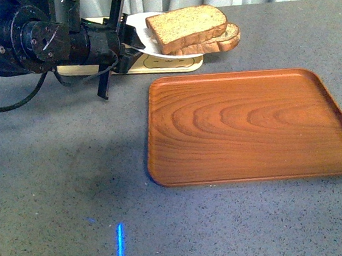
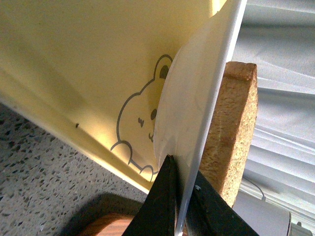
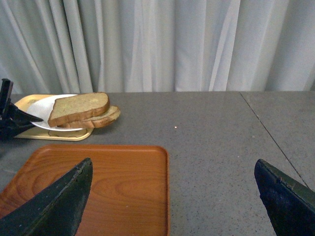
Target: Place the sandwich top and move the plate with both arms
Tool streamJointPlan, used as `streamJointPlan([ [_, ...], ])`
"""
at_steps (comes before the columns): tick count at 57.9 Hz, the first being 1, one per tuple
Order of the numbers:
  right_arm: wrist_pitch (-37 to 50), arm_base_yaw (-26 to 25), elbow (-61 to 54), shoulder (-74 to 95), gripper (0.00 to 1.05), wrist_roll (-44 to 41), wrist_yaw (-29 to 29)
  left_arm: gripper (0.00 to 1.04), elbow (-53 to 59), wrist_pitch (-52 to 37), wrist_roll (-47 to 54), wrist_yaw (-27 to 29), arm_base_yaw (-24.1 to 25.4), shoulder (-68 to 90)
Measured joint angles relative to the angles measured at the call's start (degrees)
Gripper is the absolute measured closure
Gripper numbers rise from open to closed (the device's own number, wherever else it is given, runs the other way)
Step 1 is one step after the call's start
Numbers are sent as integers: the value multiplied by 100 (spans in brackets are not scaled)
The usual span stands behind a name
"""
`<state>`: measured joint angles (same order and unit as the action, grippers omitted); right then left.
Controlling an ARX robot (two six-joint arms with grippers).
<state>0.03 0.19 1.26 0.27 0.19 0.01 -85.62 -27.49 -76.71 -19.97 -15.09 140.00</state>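
Grey table [image 1: 56,195] | plate [image 1: 137,22] holds sandwich top [image 1: 186,25] | left hand [image 2: 183,189] pinches its rim | right hand [image 3: 173,164] spread

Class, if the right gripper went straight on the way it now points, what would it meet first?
Probably bare table just past the wooden tray edge, then the curtain. The right gripper is open and depth is unclear.

The sandwich top [image 1: 186,27] is light brown with dark speckles and a darker crust. The plate [image 1: 141,22] is plain white. The far tray [image 1: 164,65] is pale yellow with a grey bear outline. The near tray [image 1: 250,126] is orange-brown with wood grain. The table [image 1: 54,177] is grey and finely speckled.
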Motion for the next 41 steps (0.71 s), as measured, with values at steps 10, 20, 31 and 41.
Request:
streamJointPlan([
  [10,0,0,2,0,9,-2,0,75,-146,92,22,-20,92,96],
  [20,0,0,0,0,9,0,0,49,-52,20,96,-83,317,59],
  [31,0,0,2,0,9,-2,0,17,664,-151,365,-125,743,-459],
  [41,0,0,2,0,9,0,0,9,1884,-798,643,-122,1115,-1622],
])
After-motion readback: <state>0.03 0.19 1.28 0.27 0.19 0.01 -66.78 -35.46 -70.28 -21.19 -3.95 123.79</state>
